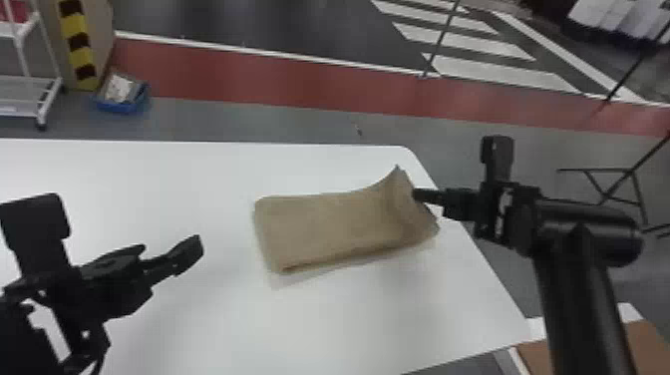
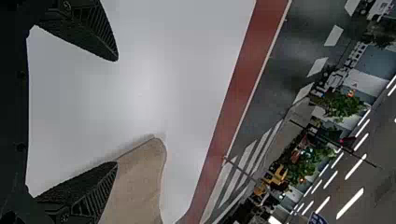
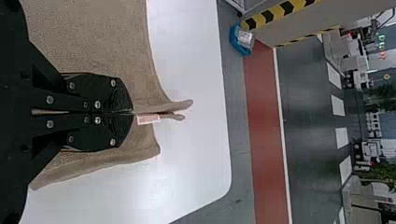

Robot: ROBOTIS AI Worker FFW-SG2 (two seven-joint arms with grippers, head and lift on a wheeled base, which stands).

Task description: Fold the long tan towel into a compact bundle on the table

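The towel (image 1: 324,224) lies on the counter (image 1: 174,324), its long axis running leftward from the right tool (image 3: 132,112), which pinches its right end. The left tool (image 2: 116,112), wide apart and empty, is beyond the other end; the fold should go leftward.

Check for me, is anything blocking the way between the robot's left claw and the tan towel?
Nothing visible does. In the head view, bare white table lies between the left gripper and the towel. The right gripper pinches the towel's right end, so it isn't in between.
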